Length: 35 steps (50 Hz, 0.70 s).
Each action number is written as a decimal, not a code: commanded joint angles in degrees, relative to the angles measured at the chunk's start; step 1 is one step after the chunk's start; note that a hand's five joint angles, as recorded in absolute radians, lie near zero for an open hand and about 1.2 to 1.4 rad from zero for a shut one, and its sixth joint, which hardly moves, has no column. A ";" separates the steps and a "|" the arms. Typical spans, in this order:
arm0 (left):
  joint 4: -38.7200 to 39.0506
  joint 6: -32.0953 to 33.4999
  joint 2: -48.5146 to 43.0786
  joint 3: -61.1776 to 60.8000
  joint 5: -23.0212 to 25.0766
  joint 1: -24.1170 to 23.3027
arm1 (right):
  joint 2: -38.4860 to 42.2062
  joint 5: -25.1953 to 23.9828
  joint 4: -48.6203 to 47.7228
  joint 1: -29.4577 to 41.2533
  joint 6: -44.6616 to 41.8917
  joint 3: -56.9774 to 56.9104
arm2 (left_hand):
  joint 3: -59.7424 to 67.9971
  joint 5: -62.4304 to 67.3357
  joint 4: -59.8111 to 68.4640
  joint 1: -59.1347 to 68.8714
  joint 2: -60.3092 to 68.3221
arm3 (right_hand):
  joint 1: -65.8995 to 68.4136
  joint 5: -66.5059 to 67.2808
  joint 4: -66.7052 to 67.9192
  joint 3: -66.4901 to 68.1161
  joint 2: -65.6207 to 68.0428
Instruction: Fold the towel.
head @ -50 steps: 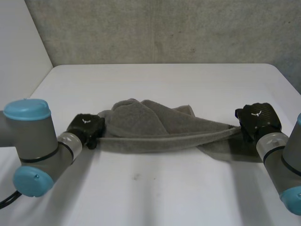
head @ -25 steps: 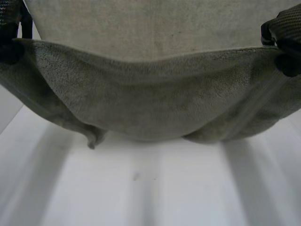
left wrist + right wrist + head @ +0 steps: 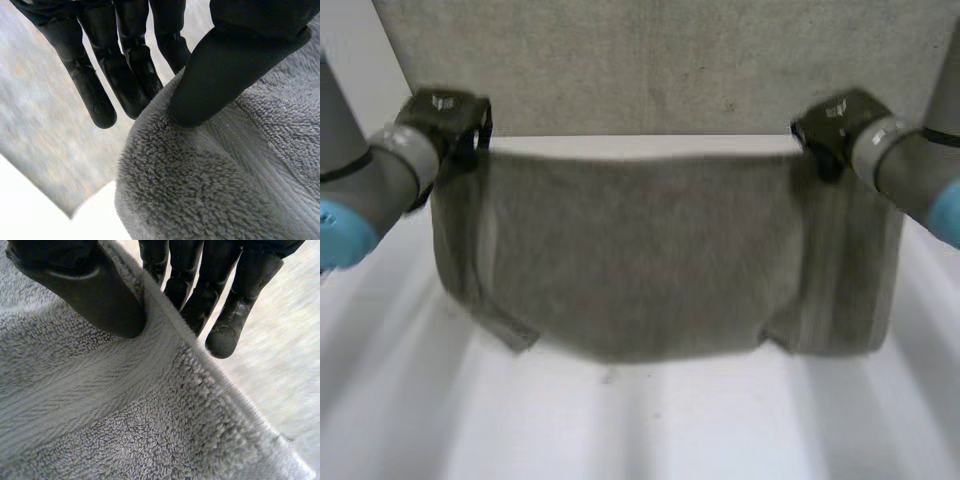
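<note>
A grey terry towel (image 3: pixel 640 250) hangs spread in the air above the white table (image 3: pixel 640 420), stretched between both hands. My left hand (image 3: pixel 445 118) pinches its upper left corner; up close its thumb (image 3: pixel 220 75) presses the towel (image 3: pixel 215 180) against the fingers (image 3: pixel 125 75). My right hand (image 3: pixel 835 122) pinches the upper right corner; its thumb (image 3: pixel 90 290) clamps the towel (image 3: pixel 125 410) against the fingers (image 3: pixel 220 300). The towel's side edges fold inward and its lower edge sags just over the table.
A grey wall (image 3: pixel 650 60) rises behind the table's far edge. Bare white tabletop lies in front of and below the hanging towel.
Both hands have raised the towel off the table, then moved it away from the camera. It now hangs spread between them instead of lying bunched.
</note>
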 commanded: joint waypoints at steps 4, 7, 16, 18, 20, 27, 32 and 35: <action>13.10 -8.06 0.32 23.29 -6.10 -1.61 | -1.90 3.33 -28.50 2.36 2.43 -13.89 | 10.32 10.82 10.27 11.40 10.24 | 4.16 2.60 3.46 3.40 3.58; 15.57 -11.67 2.09 23.04 -6.37 -1.34 | -3.76 3.15 -30.11 2.71 3.84 -12.57 | 10.32 10.82 10.27 11.40 10.24 | 4.16 2.60 3.46 3.40 3.58; 12.24 -13.62 3.85 11.61 -5.58 1.65 | -4.12 1.57 -20.01 2.89 3.85 -5.71 | 10.32 10.82 10.27 11.40 10.24 | 4.16 2.60 3.46 3.40 3.58; 12.07 -13.71 4.64 2.52 -4.70 2.96 | -3.85 0.86 -17.81 2.89 3.93 -3.16 | 10.32 10.82 10.27 11.40 10.24 | 4.16 2.60 3.46 3.40 3.58; 12.59 -13.54 4.82 -2.58 -4.00 3.40 | -3.59 -0.36 -16.40 2.89 3.59 4.18 | 10.32 10.82 10.27 11.40 10.24 | 4.16 2.60 3.46 3.40 3.58; 20.86 -12.83 2.89 -19.06 0.05 3.85 | 0.44 -4.40 -23.15 2.80 2.62 18.34 | 10.32 10.82 10.27 11.40 10.24 | 4.16 2.60 3.46 3.40 3.58; 28.23 -8.19 -2.55 -28.98 0.58 3.85 | 6.08 -4.85 -28.71 2.80 0.42 25.23 | 10.32 10.82 10.27 11.40 10.24 | 4.16 2.60 3.46 3.40 3.58; 28.85 -5.98 -3.79 -30.23 0.58 3.85 | 10.03 -4.67 -30.55 2.80 -1.16 27.25 | 10.32 10.82 10.27 11.40 10.24 | 4.16 2.60 3.46 3.40 3.58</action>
